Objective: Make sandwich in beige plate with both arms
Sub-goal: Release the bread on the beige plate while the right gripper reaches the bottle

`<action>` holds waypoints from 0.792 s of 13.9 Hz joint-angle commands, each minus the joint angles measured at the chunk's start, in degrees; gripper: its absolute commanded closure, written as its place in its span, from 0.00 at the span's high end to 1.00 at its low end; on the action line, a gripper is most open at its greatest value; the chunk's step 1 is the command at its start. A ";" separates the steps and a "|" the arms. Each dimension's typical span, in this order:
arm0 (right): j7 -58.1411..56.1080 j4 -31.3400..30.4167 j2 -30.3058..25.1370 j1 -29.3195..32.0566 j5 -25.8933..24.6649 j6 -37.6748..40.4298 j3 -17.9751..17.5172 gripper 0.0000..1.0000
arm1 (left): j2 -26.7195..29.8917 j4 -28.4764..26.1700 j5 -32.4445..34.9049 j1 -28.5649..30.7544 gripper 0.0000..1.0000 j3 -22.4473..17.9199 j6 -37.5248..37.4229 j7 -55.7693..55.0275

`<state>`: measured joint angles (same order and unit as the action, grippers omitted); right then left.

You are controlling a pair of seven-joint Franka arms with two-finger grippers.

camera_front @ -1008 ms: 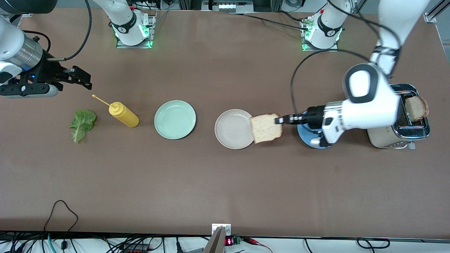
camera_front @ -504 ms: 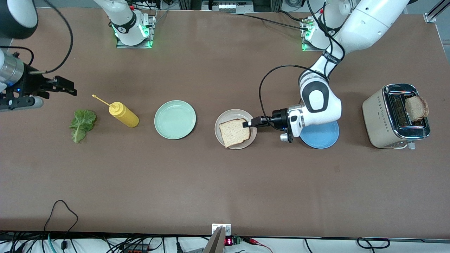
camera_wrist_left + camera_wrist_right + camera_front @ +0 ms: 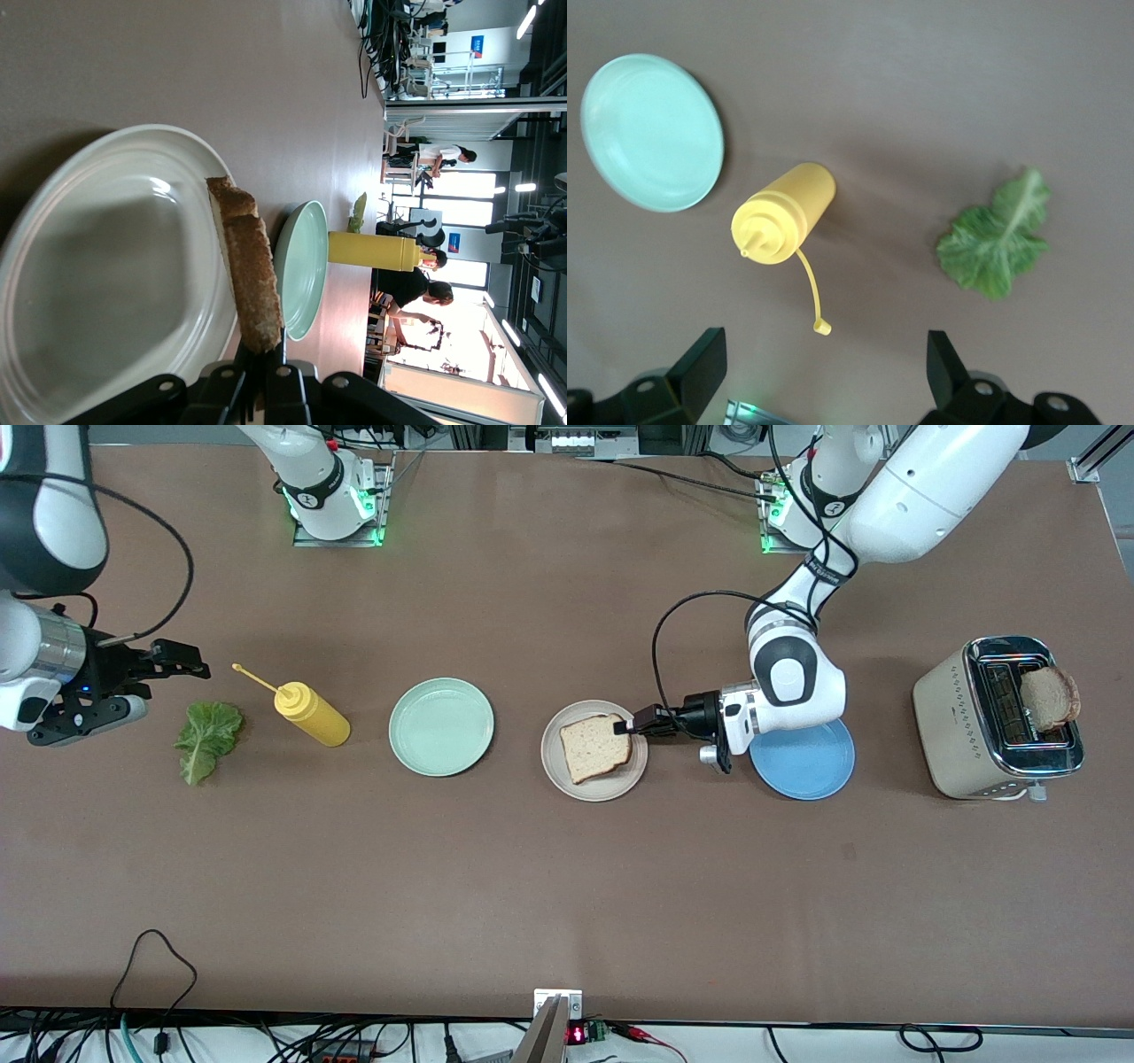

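A tan bread slice [image 3: 595, 748] lies over the beige plate [image 3: 554, 772]. My left gripper [image 3: 627, 726] is shut on its edge at the plate's rim toward the left arm's end. In the left wrist view the slice [image 3: 248, 266] stands slanted just over the plate [image 3: 97, 266], pinched by my left gripper [image 3: 264, 376]. A second, darker slice [image 3: 1050, 697] sticks out of the toaster [image 3: 961, 726]. The green lettuce leaf [image 3: 206, 737] lies on the table. My right gripper [image 3: 182, 660] is open and empty over the table beside the leaf, which shows in the right wrist view [image 3: 997, 243].
A yellow squeeze bottle [image 3: 310, 713] lies between the lettuce and the mint green plate [image 3: 441, 726]; both also show in the right wrist view, the bottle [image 3: 782, 217] and the plate [image 3: 651, 131]. A blue plate [image 3: 811, 766] sits under the left wrist.
My left gripper carried the bread from beside the beige plate to over it and lowered it. My right gripper moved down toward the lettuce leaf.
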<state>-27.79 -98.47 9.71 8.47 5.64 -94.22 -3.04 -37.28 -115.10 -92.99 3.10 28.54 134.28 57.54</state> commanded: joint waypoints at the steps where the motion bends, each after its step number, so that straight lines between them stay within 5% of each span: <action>1: -12.68 -2.59 -0.57 5.14 7.16 -1.49 -0.57 1.00 | -2.10 0.32 -3.95 0.15 0.00 0.55 0.11 6.61; 2: -17.86 -3.30 -0.14 6.63 9.63 -1.84 -0.57 1.00 | -2.18 0.23 -4.13 -0.02 0.01 0.55 0.11 6.70; 3: -22.61 -4.00 0.13 8.30 12.26 -1.85 -0.57 1.00 | -2.36 0.32 -4.13 -0.20 0.25 0.55 0.19 6.79; 4: -26.84 -5.14 0.22 9.97 15.34 -1.85 -0.57 1.00 | -2.45 0.32 -4.13 -0.20 0.79 0.55 0.37 6.88; 5: -31.58 -6.54 0.22 11.82 18.41 -1.85 -0.57 1.00 | -2.27 0.32 -4.13 0.06 1.00 0.55 0.46 6.79; 11: -64.79 -15.60 2.31 20.17 38.10 -2.37 -0.57 1.00 | 3.17 -3.37 -3.25 0.59 1.00 0.12 2.65 6.09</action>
<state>-82.53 -111.02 11.24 25.97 37.88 -95.84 -2.74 -38.27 -115.21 -95.35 3.15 28.56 135.78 62.58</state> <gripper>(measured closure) 0.000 0.181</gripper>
